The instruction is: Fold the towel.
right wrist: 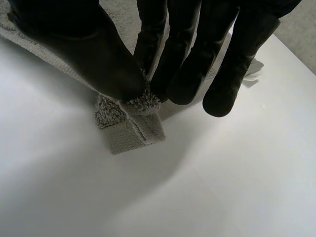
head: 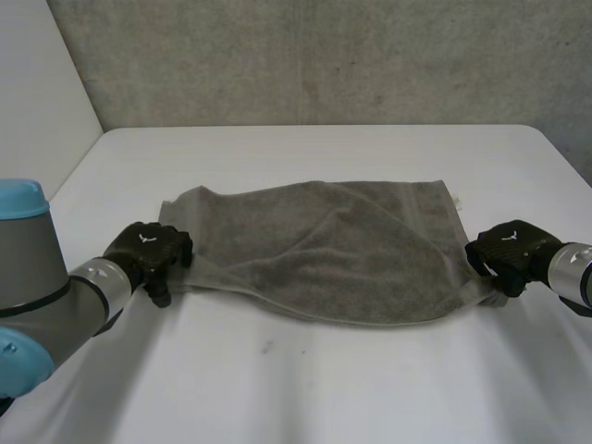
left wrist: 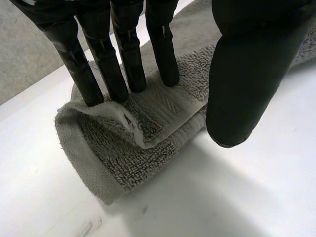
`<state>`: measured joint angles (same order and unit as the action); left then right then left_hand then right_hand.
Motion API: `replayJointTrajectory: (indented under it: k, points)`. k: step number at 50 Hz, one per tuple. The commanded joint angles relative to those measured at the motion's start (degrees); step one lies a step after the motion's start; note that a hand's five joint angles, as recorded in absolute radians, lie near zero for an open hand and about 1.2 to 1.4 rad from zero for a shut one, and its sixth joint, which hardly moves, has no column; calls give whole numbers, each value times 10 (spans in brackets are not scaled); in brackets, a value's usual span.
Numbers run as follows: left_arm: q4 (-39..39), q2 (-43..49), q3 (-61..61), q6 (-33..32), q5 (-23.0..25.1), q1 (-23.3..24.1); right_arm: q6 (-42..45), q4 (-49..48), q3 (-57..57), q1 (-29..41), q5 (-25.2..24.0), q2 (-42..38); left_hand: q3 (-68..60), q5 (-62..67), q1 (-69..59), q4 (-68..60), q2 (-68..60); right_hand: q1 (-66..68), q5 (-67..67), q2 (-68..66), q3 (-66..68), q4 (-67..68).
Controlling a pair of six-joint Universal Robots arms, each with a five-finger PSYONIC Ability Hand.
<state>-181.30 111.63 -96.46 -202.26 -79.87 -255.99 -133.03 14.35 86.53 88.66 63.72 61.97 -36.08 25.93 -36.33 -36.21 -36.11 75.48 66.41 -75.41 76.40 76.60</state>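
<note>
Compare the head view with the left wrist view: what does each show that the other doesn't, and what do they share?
Only the head view: the whole towel lying across the table, with the right hand at its near right corner. Only the left wrist view: the corner doubled over itself, straight fingers resting on the top layer, the thumb off to one side. Both: the left hand at the towel's near left corner.
</note>
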Motion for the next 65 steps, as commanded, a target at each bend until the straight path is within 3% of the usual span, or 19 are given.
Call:
replayJointTrajectory:
  k: [1, 26, 41, 48, 51, 53, 59, 65]
  points:
    - [-5, 36, 30, -1, 2, 1, 1, 1, 2, 0, -1, -1, -49, 51, -47, -48, -49, 45, 36, -46, 36, 34]
    - [-84, 83, 68, -9, 2, 1, 1, 1, 5, 0, -4, -7, -51, 52, -48, -50, -51, 45, 36, -46, 36, 34]
    - [-91, 110, 89, -34, 3, 1, 1, 1, 6, 4, -4, -12, -73, 74, -70, -71, -72, 45, 36, -46, 36, 34]
    - [-106, 130, 102, -65, 4, 2, 1, 1, 6, 4, -4, -12, -162, 163, -159, -161, -162, 45, 36, -46, 36, 34]
    - [-110, 137, 106, -72, 4, 2, 1, 1, 6, 3, -4, -12, -259, 261, -257, -258, -259, 45, 36, -46, 36, 34]
    - [-110, 136, 108, -72, 3, 1, 1, 1, 5, 4, -4, -11, -430, 431, -427, -429, -430, 45, 36, -46, 36, 34]
    - [-107, 94, 96, -67, 3, 1, -5, 1, -2, 1, -5, 1, -439, 441, -437, -438, -439, 45, 36, -46, 36, 34]
    - [-105, -14, 30, -64, 9, -2, -13, 10, -4, -4, 3, 60, -439, 441, -437, -438, -439, 45, 36, -46, 36, 34]
